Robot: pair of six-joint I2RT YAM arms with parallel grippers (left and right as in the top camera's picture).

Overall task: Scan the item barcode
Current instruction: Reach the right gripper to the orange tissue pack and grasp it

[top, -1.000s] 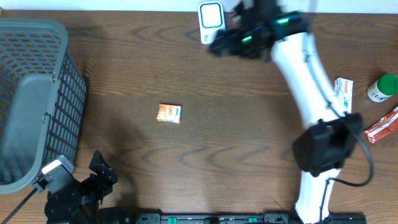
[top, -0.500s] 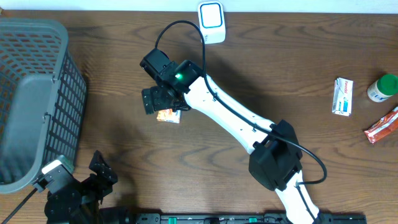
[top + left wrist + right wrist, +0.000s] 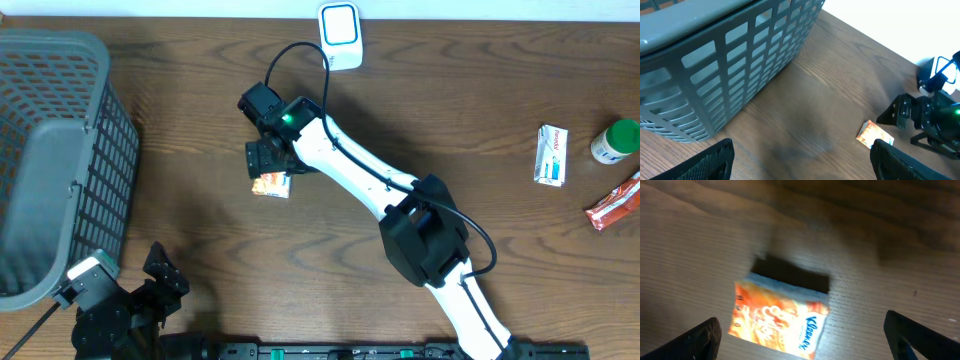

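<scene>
The tissue pack (image 3: pixel 271 184), orange with blue Kleenex letters, lies flat on the wooden table (image 3: pixel 420 110), directly under my right claw (image 3: pixel 262 160); in the right wrist view the pack (image 3: pixel 778 325) sits between the two fingers of the right claw (image 3: pixel 807 342), a little closer to the left finger (image 3: pixel 697 340) than to the other one; both fingers stand wide apart and I see bare wood between each finger and the pack, so this claw holds nothing.

The white scanner (image 3: pixel 340 25) stands beyond the right claw, at the far edge of the table and slightly to its right, well apart from the pack.

My left claw (image 3: pixel 160 275) is high at the near left corner; its fingers are also spread, with nothing between them; from the left claw (image 3: pixel 800 165) I see the pack (image 3: pixel 875 134) ahead and to the right, and the grey basket (image 3: pixel 740 60) close ahead on the left.

Far to the right of the right claw lie a white box (image 3: pixel 551 154), a green-capped bottle (image 3: pixel 616 140) and a red packet (image 3: pixel 612 202), near each other at the table's edge.
</scene>
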